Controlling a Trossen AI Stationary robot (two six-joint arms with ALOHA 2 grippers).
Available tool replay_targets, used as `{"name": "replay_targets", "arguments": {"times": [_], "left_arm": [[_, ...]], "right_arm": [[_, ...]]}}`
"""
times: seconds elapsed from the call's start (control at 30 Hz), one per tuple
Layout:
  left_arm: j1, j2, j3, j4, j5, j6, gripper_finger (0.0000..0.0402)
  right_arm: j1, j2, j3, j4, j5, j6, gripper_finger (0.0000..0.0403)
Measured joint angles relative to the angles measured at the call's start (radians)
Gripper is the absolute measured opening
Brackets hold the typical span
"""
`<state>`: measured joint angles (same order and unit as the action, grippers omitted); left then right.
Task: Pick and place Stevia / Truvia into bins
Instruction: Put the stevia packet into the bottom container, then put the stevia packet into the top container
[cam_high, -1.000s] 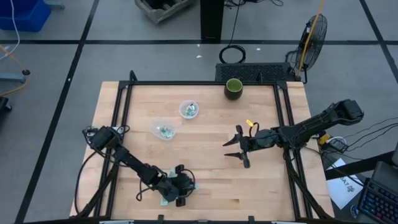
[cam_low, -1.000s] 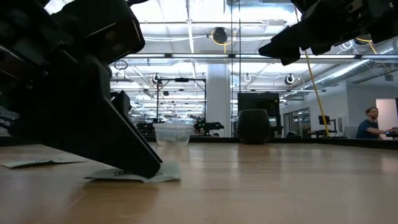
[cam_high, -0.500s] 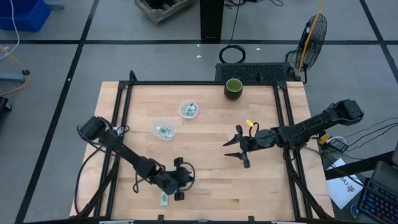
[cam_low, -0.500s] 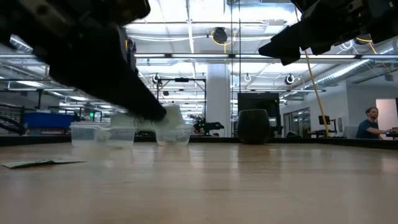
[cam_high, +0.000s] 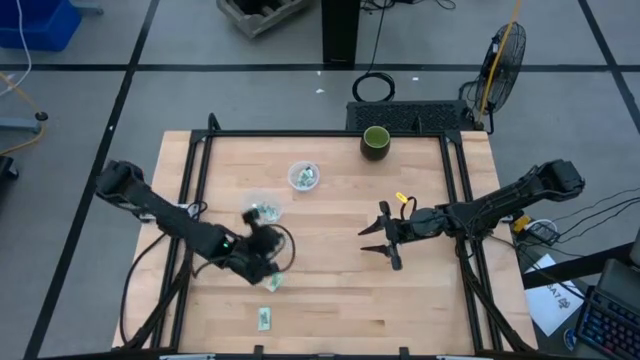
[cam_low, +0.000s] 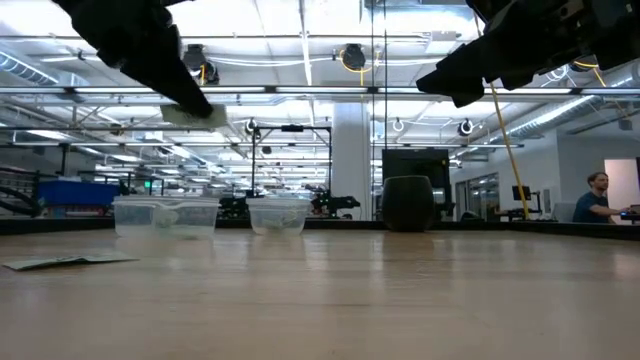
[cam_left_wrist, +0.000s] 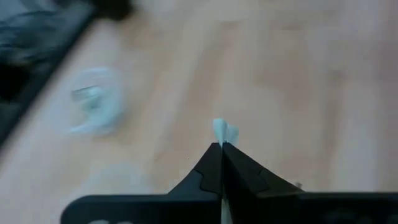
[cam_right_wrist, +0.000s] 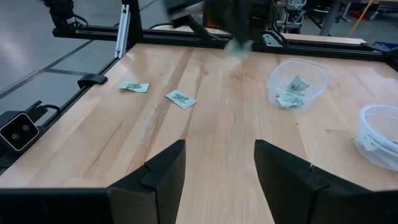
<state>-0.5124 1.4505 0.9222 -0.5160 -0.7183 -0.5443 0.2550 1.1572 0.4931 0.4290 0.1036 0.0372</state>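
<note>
We've got loads of bare butcher-block table (cam_high: 340, 300) to move around in, boxed by a black frame along the edges. Our left gripper (cam_left_wrist: 221, 144) is up off the wood near the table's middle-left, jaws pinched tight on one white paper sachet (cam_left_wrist: 222, 130) poking out past the tips. It's hanging just beside the wide clear tub (cam_high: 262, 208), which already has a few packets in it. The round cup (cam_high: 304, 176) with the whitish rim sits just behind that, also holding some. Two loose sachets (cam_right_wrist: 181, 98) lie flat near the front-left edge, one right by the frame (cam_high: 264, 319). A dark green cup (cam_high: 375, 141) stands at the back edge. Our right gripper (cam_high: 381, 237) waits right of centre, arm stretched well above the table, fingers spread wide on nothing.
</note>
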Motion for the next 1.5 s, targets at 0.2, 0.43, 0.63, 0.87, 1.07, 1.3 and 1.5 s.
{"name": "replay_targets", "arguments": {"times": [0.2, 0.43, 0.63, 0.87, 1.07, 1.3, 1.5], "left_arm": [[0.057, -0.098, 0.000, -0.285, -0.113, -0.146, 0.0019], [0.207, -0.108, -0.008, -0.478, -0.067, -0.292, 0.0030], [0.316, -0.106, -0.058, -0.467, 0.002, -0.293, 0.0036], [0.383, -0.106, -0.112, -0.355, 0.022, -0.271, 0.0108], [0.360, -0.106, -0.114, -0.309, 0.094, -0.255, 0.0178], [0.164, -0.106, -0.114, -0.176, 0.190, -0.239, 0.0207], [-0.073, -0.144, -0.114, 0.019, 0.011, -0.187, 0.0209]], "right_arm": [[0.000, 0.000, 0.000, 0.000, 0.000, 0.000, 0.0183], [0.000, 0.000, 0.000, 0.004, 0.000, 0.000, 0.0183], [0.000, 0.000, 0.000, 0.007, 0.000, 0.004, 0.0183], [0.000, 0.000, 0.000, 0.005, 0.000, 0.004, 0.0183], [0.006, 0.025, 0.001, 0.012, -0.003, 0.004, 0.0183], [0.009, 0.166, 0.001, 0.153, -0.024, 0.001, 0.0183], [0.004, 0.372, 0.100, 0.247, -0.086, -0.015, 0.0185]]}}
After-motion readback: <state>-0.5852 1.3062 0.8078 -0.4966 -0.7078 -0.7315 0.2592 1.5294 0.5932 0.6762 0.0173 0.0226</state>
